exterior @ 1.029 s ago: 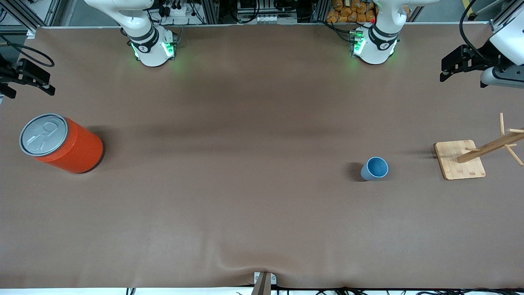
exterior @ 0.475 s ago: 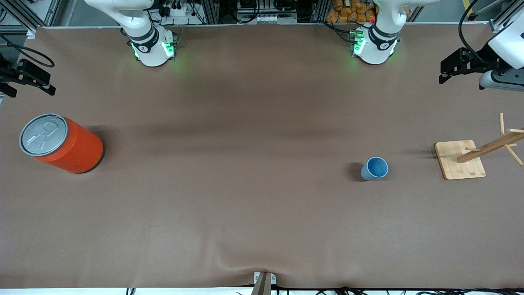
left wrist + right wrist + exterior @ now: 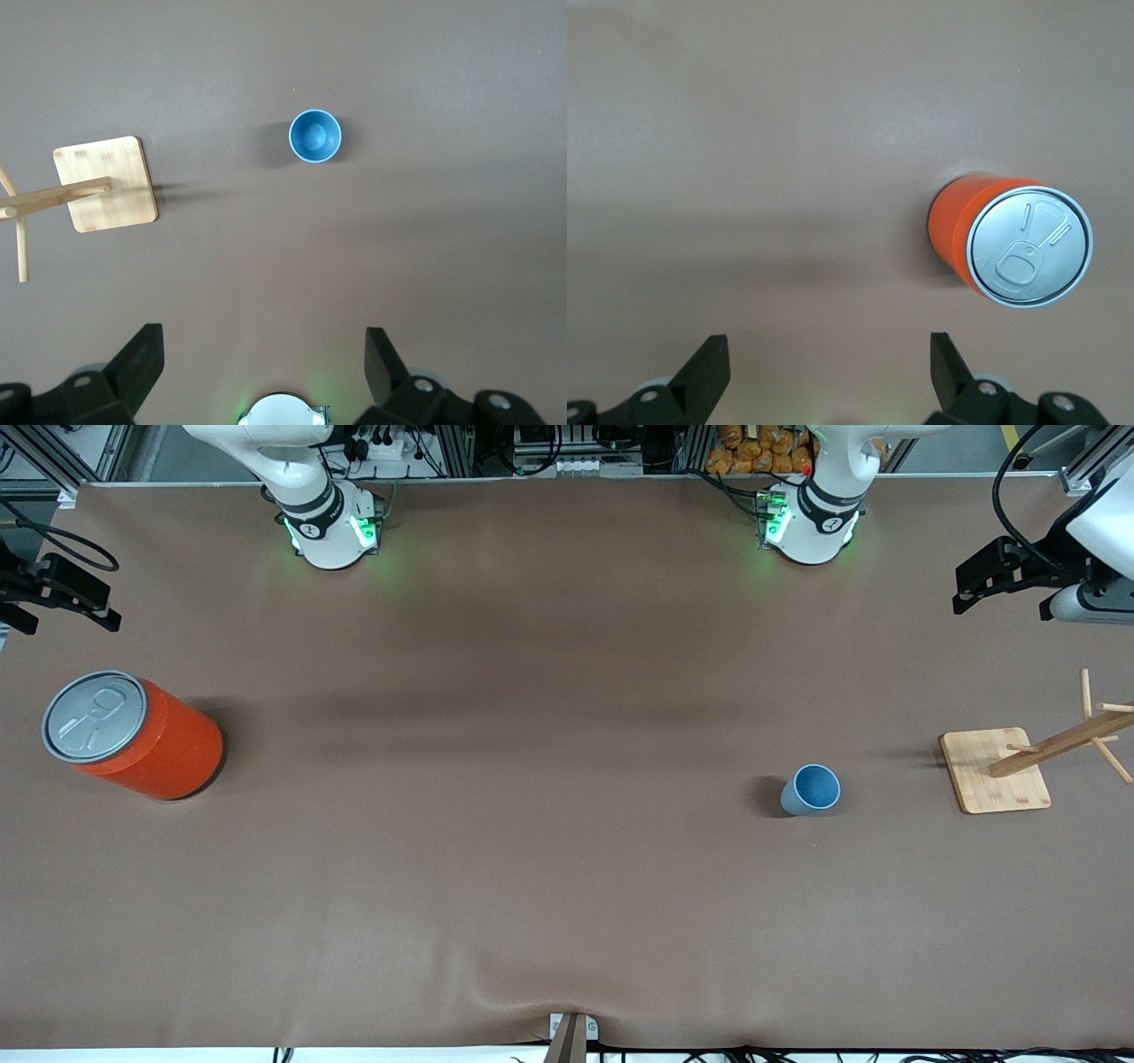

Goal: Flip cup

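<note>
Standing upright with its mouth up, the cup [image 3: 811,789] rests on the brown table [image 3: 549,868] toward the left arm's end, about midway between the robots' edge and the front camera's edge; its darker blue inside shows plainly in the left wrist view [image 3: 314,136]. Beside it, closer to that end's edge, stands a wooden peg rack [image 3: 995,770] on a square base. An orange can [image 3: 133,735] stands upright near the edge at the right arm's end. The left gripper [image 3: 979,583] hangs high over the corner by the left arm's base, fingers [image 3: 137,363] spread wide and empty. The right gripper [image 3: 62,589] waits over the edge at the right arm's end, fingers [image 3: 709,367] likewise wide and empty. Judged progress: none; approach, grasp and inversion all remain.
</note>
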Motion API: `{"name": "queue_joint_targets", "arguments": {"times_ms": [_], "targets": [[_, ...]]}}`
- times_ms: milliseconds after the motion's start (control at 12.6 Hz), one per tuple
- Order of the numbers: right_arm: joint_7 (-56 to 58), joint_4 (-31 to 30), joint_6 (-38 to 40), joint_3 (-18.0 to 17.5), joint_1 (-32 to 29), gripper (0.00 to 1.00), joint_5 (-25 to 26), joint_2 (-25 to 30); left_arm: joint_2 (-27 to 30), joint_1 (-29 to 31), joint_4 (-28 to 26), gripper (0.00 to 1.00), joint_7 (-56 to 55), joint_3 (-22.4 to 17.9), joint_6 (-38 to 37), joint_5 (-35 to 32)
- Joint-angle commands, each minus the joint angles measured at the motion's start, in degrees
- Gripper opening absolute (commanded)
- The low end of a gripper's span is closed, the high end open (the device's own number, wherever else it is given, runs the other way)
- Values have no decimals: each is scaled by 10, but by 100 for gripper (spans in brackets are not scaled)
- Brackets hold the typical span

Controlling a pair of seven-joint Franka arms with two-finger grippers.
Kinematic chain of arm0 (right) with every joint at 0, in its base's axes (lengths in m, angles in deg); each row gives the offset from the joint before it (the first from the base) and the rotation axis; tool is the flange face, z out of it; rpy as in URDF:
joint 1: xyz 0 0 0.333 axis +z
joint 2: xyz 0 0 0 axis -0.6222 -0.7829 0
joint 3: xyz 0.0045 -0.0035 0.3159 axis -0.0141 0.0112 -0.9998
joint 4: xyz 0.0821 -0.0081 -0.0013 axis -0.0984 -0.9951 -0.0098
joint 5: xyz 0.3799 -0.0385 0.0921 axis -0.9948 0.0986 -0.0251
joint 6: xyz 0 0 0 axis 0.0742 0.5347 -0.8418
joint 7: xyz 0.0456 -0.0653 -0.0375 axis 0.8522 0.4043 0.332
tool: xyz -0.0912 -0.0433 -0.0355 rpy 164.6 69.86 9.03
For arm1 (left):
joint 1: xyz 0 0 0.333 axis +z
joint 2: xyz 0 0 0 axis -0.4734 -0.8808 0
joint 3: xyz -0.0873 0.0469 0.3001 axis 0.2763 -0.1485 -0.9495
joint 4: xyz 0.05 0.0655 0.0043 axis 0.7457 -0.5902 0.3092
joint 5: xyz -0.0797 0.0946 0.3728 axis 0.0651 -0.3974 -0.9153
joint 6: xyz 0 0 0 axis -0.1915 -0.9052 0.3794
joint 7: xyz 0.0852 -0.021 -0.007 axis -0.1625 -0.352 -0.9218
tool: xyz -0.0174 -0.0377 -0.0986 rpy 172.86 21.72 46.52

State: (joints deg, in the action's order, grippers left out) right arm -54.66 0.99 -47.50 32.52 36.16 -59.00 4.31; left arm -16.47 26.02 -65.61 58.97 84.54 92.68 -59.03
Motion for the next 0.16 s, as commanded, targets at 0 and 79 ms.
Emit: {"name": "queue_joint_targets", "arguments": {"times_ms": [0, 79], "targets": [[-8, 8, 7, -6, -6, 100, -9, -3, 1, 3, -2, 100, -13, 3, 6, -10], [-8, 8, 7, -5, -6, 100, -9, -3, 1, 3, -2, 100, -13, 3, 6, -10]]}}
